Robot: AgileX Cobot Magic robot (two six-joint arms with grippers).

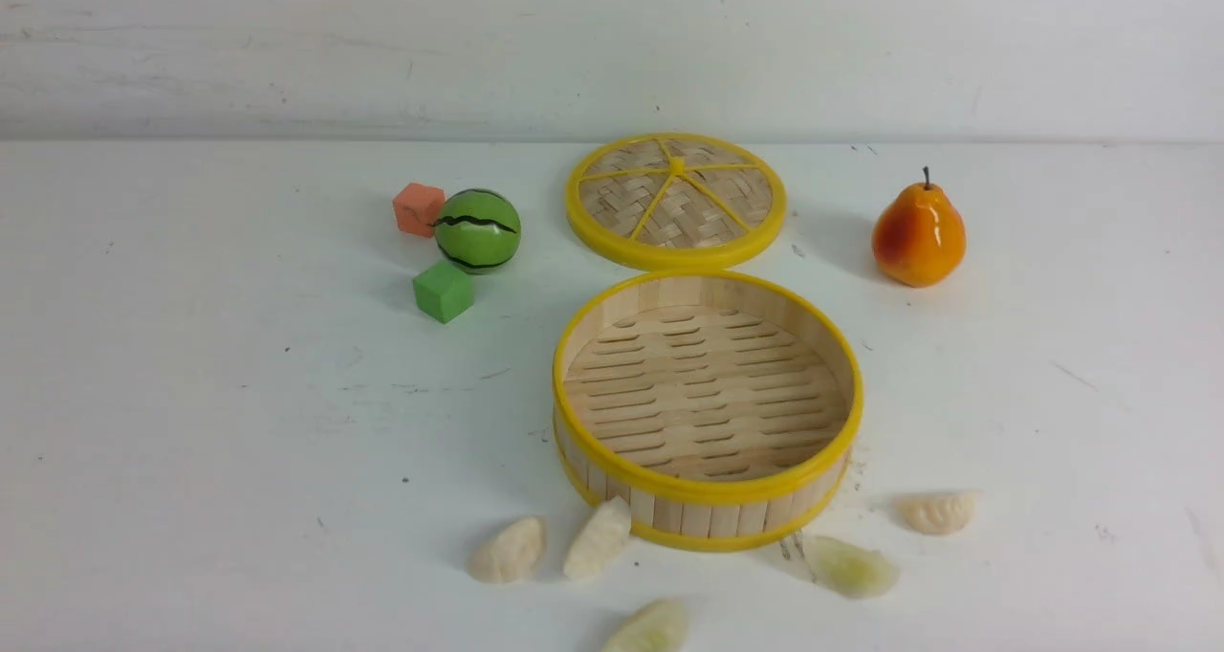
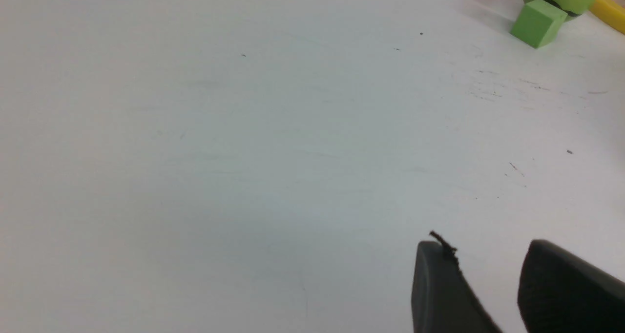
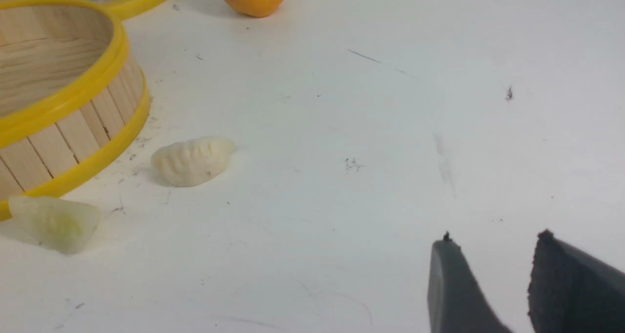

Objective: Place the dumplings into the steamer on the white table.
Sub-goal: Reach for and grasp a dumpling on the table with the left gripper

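The steamer (image 1: 708,491), a round bamboo basket with yellow rims, stands empty in the middle of the white table (image 1: 191,394). Several dumplings lie on the table round its near side: two cream ones (image 1: 507,550) (image 1: 598,537) at its left, a greenish one (image 1: 650,628) at the near edge, another greenish one (image 1: 849,566) and a cream one (image 1: 937,512) at its right. No gripper shows in the front view. My right gripper (image 3: 495,240) is open and empty, apart from the cream dumpling (image 3: 193,160) and the steamer's wall (image 3: 73,128). My left gripper (image 2: 486,250) is open over bare table.
The woven yellow-rimmed lid (image 1: 675,203) lies flat behind the steamer. An orange pear (image 1: 918,236) stands at the back right. At the back left sit a green striped ball (image 1: 477,230), an orange cube (image 1: 418,208) and a green cube (image 1: 444,292).
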